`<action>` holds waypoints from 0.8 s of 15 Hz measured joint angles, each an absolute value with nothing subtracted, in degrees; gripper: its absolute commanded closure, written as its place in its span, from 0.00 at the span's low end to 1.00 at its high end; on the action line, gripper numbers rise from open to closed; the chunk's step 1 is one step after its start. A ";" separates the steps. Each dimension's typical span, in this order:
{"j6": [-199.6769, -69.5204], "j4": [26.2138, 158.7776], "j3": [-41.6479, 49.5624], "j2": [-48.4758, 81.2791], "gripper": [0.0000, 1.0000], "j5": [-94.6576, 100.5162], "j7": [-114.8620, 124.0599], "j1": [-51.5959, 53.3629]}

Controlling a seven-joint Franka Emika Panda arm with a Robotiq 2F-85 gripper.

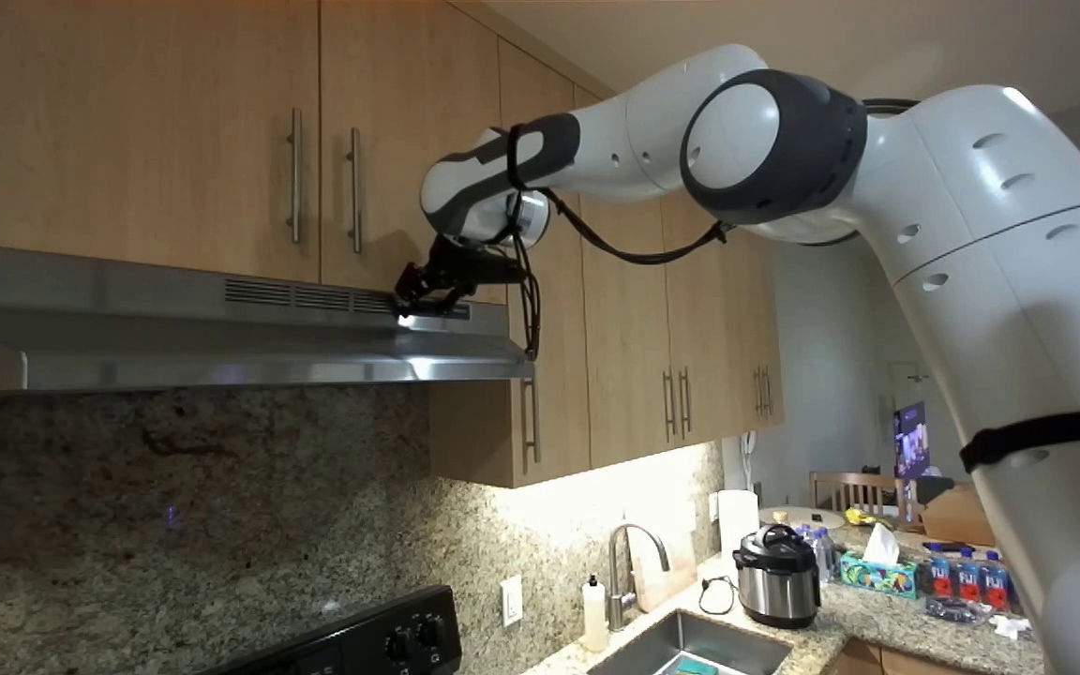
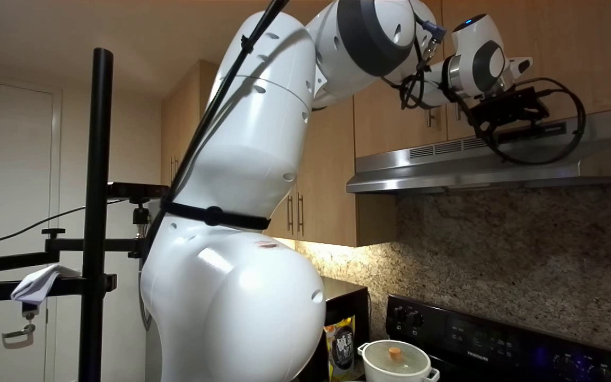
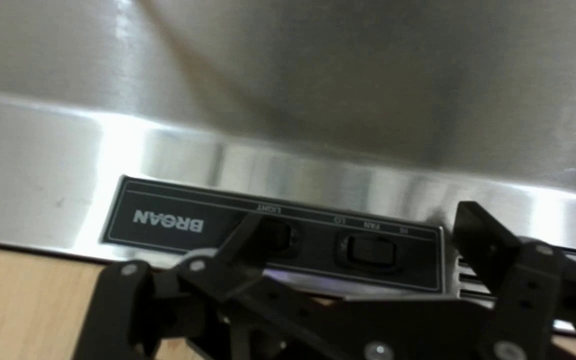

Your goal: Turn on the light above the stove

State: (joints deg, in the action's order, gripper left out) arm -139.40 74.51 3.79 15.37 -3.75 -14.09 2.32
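In both exterior views, can see the white arm (image 1: 629, 141) stretched out in front of the wooden cabinets (image 1: 127, 141), with the tool (image 3: 360, 216) at the front of the steel hood (image 1: 202, 337), high over the stove (image 1: 371, 639). In the wrist view, can see the fingers (image 3: 480, 240) spread well apart, and between them a part of the black control panel (image 3: 318, 245).

On this panel, to the right of the vent slots (image 1: 322, 298) in both exterior views, can find the light switch (image 3: 280, 235), next to the printed word LIGHT (image 3: 269, 208), upside down in the wrist view. Partly covered there by one finger; cannot tell about a touch between finger and switch. Near it, between the two fingers, the fan switch (image 3: 372, 250). Just past the panel's end, near the vent slots, the other finger. Cannot tell from these views, whether lit or dark under the hood.

In an exterior view, in front of the back panel (image 2: 507, 345) of the stove, a white pot (image 2: 390, 378) under a lid (image 2: 406, 362) with an orange knob (image 2: 394, 352), and near it a yellow bag (image 2: 341, 347). In an exterior view, on the stone worktop (image 1: 887, 623), a pressure cooker (image 1: 779, 586), a tissue box (image 1: 877, 574) and red-labelled bottles (image 1: 968, 579).
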 measured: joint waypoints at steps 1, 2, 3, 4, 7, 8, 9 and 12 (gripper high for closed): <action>-139.34 74.51 3.83 15.38 0.00 -3.75 -14.09 2.32; -139.28 74.51 3.87 15.39 0.00 -3.75 -14.09 2.32; -139.25 74.52 3.91 15.40 0.00 -3.75 -14.09 2.32; -139.23 74.52 3.94 15.40 0.00 -3.75 -14.09 2.32; -138.70 74.55 4.00 15.43 0.00 -3.75 -14.09 2.32; -138.17 74.60 4.01 15.43 0.00 -3.75 -14.09 2.32; -137.59 74.65 4.01 15.43 0.00 -3.76 -14.09 2.32; -136.57 75.16 3.93 15.45 0.00 -3.76 -14.09 2.43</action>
